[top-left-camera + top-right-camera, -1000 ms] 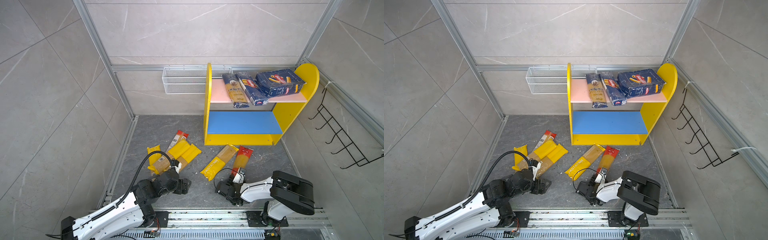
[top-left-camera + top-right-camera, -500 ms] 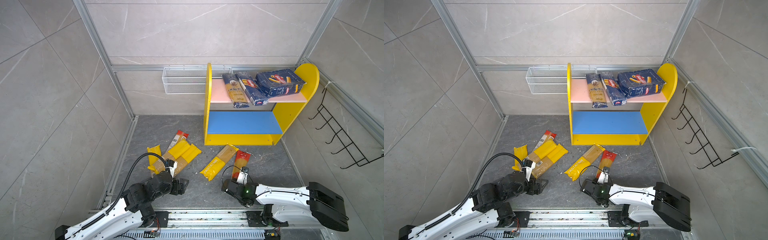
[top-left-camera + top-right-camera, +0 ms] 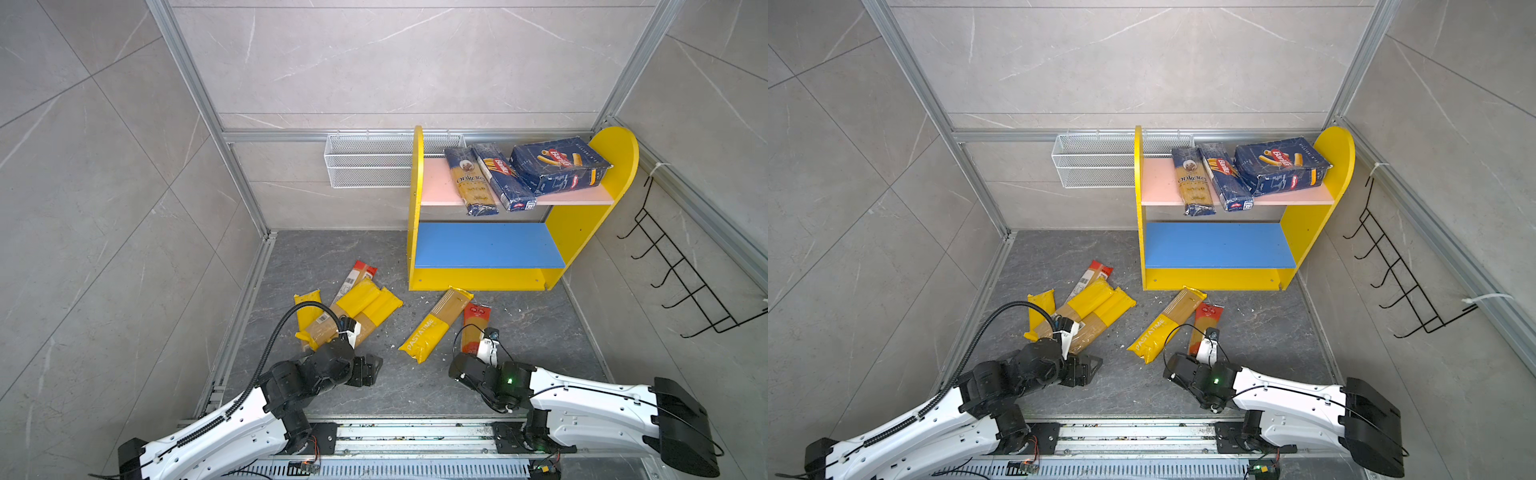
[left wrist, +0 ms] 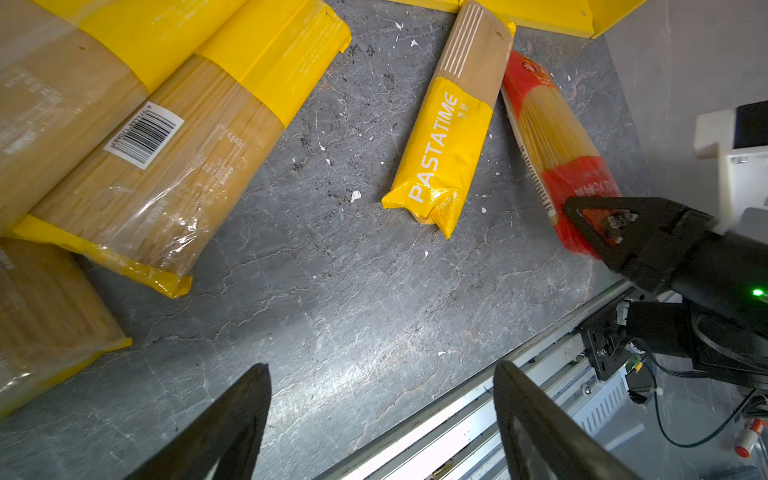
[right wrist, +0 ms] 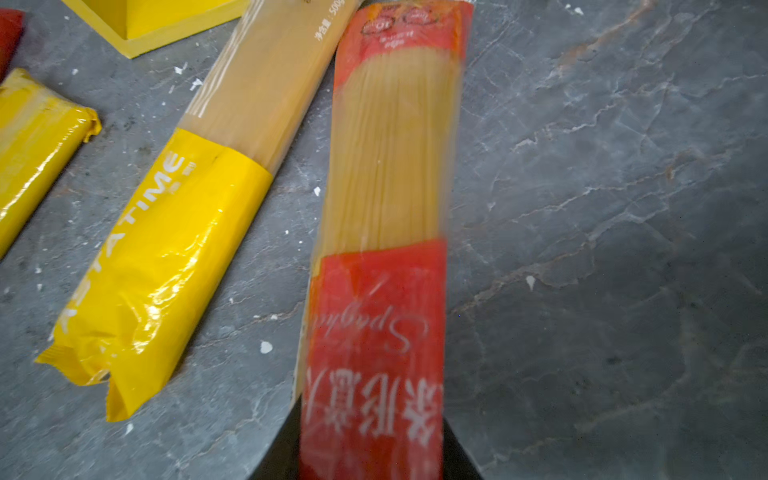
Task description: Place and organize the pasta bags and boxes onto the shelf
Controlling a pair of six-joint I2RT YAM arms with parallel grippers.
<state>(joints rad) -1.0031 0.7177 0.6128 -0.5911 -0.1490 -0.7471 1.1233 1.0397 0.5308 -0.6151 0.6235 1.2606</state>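
Barilla's wide box (image 3: 557, 166) lay crosswise on the pink upper board (image 3: 436, 189) of the shelf (image 3: 415, 216). Beside it, the narrow box (image 3: 503, 176) and the ankara bag (image 3: 471, 183) ran front to back, overhanging the front edge. On the grey bench (image 3: 540, 340) the red-ended bag (image 5: 390, 166) pointed toward the shelf, its near end clamped between the right gripper's (image 5: 370, 444) jaws. The PASTATIME bag (image 3: 432, 328) slanted just beside it. The left gripper (image 4: 380, 368) hovered with jaws wide apart, holding nothing, near a pile of yellow bags (image 3: 361, 307).
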